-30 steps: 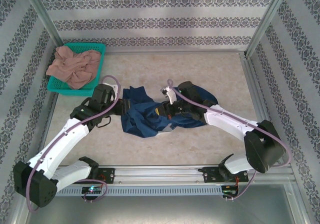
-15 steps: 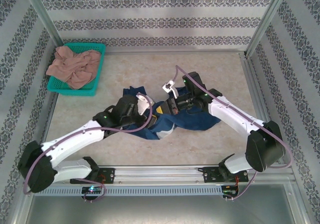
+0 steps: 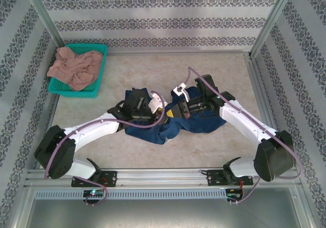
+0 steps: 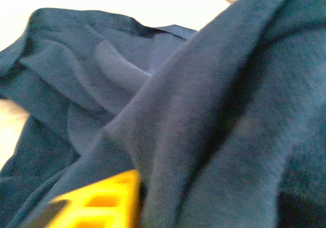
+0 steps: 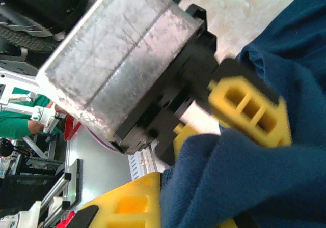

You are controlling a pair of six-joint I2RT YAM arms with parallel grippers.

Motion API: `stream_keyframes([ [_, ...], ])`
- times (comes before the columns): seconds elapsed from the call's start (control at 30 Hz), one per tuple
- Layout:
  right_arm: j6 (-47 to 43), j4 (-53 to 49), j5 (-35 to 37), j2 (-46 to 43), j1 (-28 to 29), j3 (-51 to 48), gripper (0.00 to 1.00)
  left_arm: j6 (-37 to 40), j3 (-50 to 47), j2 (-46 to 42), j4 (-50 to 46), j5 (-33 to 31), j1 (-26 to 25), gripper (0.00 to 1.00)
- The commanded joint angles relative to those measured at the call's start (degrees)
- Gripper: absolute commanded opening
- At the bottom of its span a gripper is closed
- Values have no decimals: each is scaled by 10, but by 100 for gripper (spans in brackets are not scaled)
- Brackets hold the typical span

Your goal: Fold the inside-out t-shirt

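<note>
I'm at the straightening stage — the shirt [image 3: 153,129] lies bunched on the worktop [image 3: 204,70] right of the basket [image 3: 71,92], unfolded. Right pincer [image 3: 182,110] clamps a wad; left pincer [image 3: 160,106] is buried in cloth, so I can't tell. Next: spread it flat.

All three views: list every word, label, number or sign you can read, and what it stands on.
None can be read. The t-shirt is plain navy cloth with no print in sight. The green basket bears no lettering. The walls carry an ornamental pattern, not letters.
</note>
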Motion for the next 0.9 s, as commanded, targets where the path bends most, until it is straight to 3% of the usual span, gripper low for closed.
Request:
stream_keyframes([
  [0.0, -4, 4, -3, -29, -13, -9, 0, -44, 20, 8, 51, 57, 17, 0],
  [0.03, 16, 9, 26, -38, -19, -14, 0, -70, 20, 1, 46, 50, 22, 0],
  [0.07, 52, 10, 101, -49, -28, -19, 5, -99, 21, -8, 34, 39, 26, 0],
  [0.13, 134, -72, 367, -64, -42, 1, 38, -177, 37, -33, -18, 23, 30, 0],
  [0.23, 145, -101, 646, -118, 59, -2, 59, -299, 56, -64, -91, 14, 30, 0],
  [0.27, 145, -81, 674, -138, 94, -17, 60, -324, 60, -72, -109, 11, 30, 0],
  [0.4, 166, 41, 630, -210, 192, -102, 65, -366, 63, -102, -169, -9, 30, 0],
  [0.5, 181, 98, 617, -224, 232, -150, 67, -364, 75, -112, -201, -18, 30, 0],
  [0.7, 176, 214, 568, -157, 222, -162, 68, -361, 71, -127, -193, -8, 30, 0],
  [0.77, 181, 226, 536, -126, 197, -147, 56, -355, 67, -132, -195, -12, 31, 0],
  [0.87, 184, 240, 461, -126, 160, -154, 19, -349, 61, -142, -189, -6, 38, 0],
])
